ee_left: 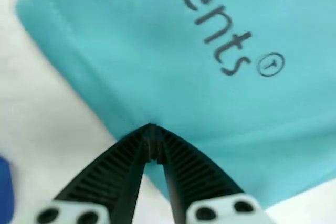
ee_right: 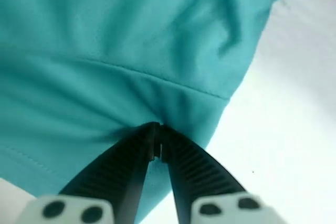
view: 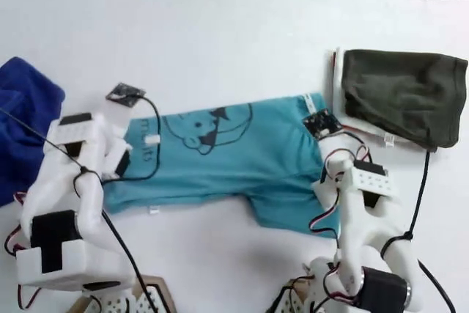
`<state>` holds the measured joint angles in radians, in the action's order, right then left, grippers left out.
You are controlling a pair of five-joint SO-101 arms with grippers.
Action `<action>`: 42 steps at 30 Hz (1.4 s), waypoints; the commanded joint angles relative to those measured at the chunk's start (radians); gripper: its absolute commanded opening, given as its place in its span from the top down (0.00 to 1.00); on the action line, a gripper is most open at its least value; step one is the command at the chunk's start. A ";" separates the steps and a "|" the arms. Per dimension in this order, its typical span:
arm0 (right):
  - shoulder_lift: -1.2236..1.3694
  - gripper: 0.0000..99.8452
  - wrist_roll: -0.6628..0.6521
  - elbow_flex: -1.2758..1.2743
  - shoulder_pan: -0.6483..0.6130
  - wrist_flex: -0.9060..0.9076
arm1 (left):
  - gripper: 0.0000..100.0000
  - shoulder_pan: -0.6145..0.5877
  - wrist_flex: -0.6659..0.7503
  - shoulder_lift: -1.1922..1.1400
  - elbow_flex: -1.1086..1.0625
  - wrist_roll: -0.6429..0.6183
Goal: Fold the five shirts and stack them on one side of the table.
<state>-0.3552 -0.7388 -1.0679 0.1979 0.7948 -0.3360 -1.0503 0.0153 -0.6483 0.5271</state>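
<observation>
Two shut pinches hold the teal shirt point(view: 220, 159), your left gripper point(ee_left: 152, 148) clamped at its lettered end, your right gripper point(ee_right: 157, 142) by a seam (shirt spread on the table point(view: 220, 34), folded olive shirt point(view: 403, 97) just beside), so you're likely starting a fold: lift both evenly, carry that edge across

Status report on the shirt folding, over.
Left gripper and right gripper, jaws shut on teal shirt. Shirt lies mid-table. Olive shirt folded off to one side, blue shirt bunched opposite.
</observation>
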 commanded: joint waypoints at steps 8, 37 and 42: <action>-0.197 0.98 -0.009 0.037 -0.047 0.180 | 0.97 0.054 -0.141 0.025 0.071 -0.003; -0.394 0.83 -0.143 -0.206 -0.549 0.332 | 0.97 0.124 0.146 0.413 -0.412 -0.003; -0.260 0.83 -0.187 -0.206 -0.542 0.280 | 0.97 0.098 0.140 0.284 -0.341 -0.064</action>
<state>-0.6851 -0.9014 -1.2735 -0.3406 1.0986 -0.2179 -0.9045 0.3437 -1.0457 0.4994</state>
